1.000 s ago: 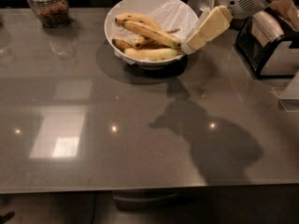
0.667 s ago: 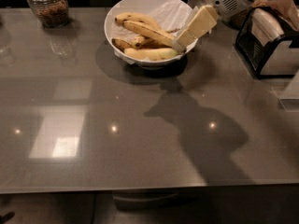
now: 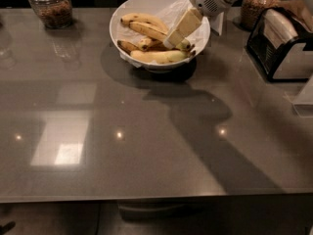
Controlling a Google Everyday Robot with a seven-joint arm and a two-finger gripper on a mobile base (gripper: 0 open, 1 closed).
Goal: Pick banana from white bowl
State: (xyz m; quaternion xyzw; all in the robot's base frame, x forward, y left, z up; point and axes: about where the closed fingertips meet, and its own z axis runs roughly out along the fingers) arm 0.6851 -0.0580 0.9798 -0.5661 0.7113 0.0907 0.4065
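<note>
One gripper (image 3: 173,39) over white bowl (image 3: 116,14), beside banana (image 3: 146,30)

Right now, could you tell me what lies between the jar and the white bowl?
Only bare table, as the camera view shows; the gripper hangs over the right side of the bowl.

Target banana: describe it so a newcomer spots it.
On the grey table, the white bowl sits at the far side, end effector over its right half. The banana is the longest, lying diagonally: nearly straight, dark streak, greenish tip, unlike the shorter curved banana and the paler plump banana.
</note>
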